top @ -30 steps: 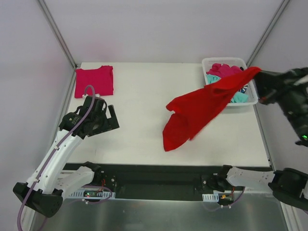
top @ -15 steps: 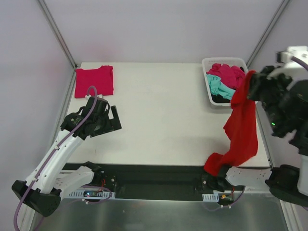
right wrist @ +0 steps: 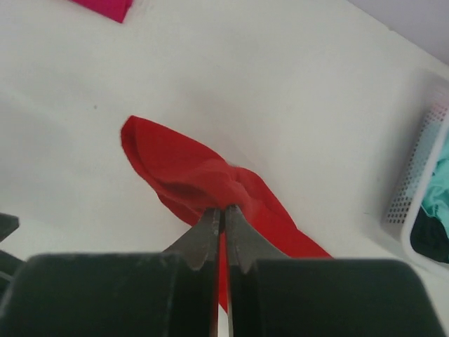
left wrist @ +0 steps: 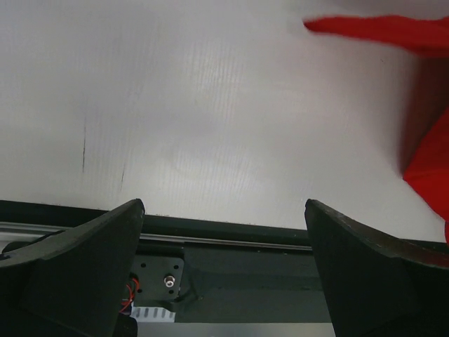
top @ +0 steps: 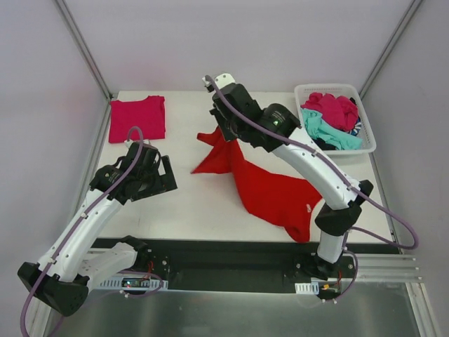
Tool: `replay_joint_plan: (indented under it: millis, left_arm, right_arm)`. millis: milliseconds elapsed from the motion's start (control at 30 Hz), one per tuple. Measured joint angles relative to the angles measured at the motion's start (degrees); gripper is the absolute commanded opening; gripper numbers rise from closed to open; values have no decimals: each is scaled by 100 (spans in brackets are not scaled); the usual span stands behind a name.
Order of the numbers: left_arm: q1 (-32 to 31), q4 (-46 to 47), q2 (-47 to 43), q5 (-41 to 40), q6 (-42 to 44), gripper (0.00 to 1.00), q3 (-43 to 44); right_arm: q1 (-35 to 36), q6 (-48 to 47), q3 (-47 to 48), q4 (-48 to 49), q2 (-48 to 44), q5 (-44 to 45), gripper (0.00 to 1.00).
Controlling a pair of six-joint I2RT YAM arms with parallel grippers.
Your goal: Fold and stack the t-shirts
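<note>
A large bright red t-shirt point(top: 270, 193) lies stretched across the table from the middle to the near right edge. My right gripper point(top: 223, 132) is shut on its far left end; the wrist view shows the cloth point(right wrist: 189, 172) bunched between the closed jaws of that gripper point(right wrist: 224, 208). A folded magenta-pink t-shirt point(top: 137, 117) lies at the far left corner. My left gripper point(top: 158, 173) is open and empty over the near left of the table. In the left wrist view, the gripper point(left wrist: 223, 210) faces the table edge, red cloth point(left wrist: 428, 161) at right.
A white lattice basket point(top: 366, 125) at the far right holds magenta point(top: 333, 107), teal point(top: 330, 132) and dark shirts. The black rail point(top: 231, 256) runs along the near edge. White walls stand on three sides.
My right arm swung from the far right across to the table's middle, dragging the red shirt out of the air and laying it over the table. The left arm barely moved.
</note>
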Motion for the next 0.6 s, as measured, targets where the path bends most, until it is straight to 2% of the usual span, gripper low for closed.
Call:
replay_joint_plan:
  millis: [133,333,600]
  left_arm:
    - [0,17,-7,-7,-26,99,-26]
    - [144,59,-142,-103,-153,99,-407]
    - [2610,114,-264,472,588,99,-531]
  right_arm:
    - [72,42,457,-44,107,-282,1]
    - [52,35,645,87,-619,-343,1]
    - [-4,44,173,127,-975,-295,1]
